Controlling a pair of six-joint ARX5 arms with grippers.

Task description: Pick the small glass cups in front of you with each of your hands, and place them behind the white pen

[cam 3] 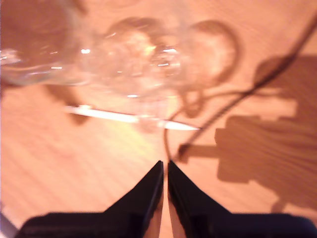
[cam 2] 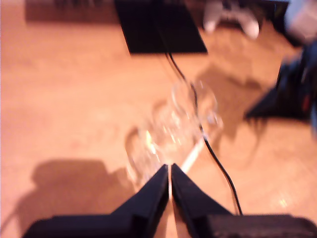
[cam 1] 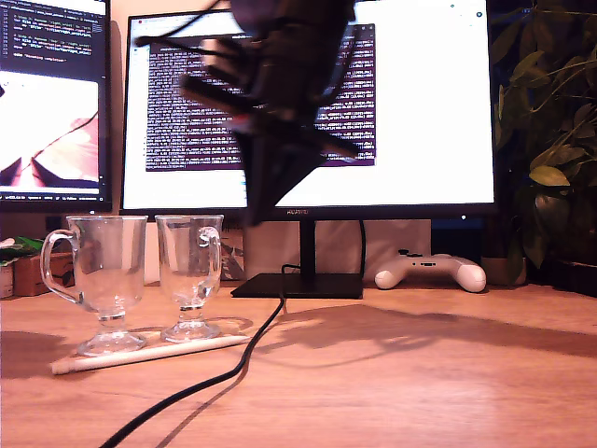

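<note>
Two small glass cups, one beside the other, stand upright at the exterior view's left. The white pen lies on the table just on the camera's side of their feet. A blurred dark arm hangs high in the middle of the exterior view; I cannot tell which arm it is. My first gripper is shut and empty, above and short of the blurred cups and pen. My second gripper is shut and empty, with the pen and cups beyond it.
A black cable runs from the monitor stand past the pen's end toward the front edge. A white game controller lies behind at the exterior view's right, with a plant beyond. The other arm shows in the first wrist view.
</note>
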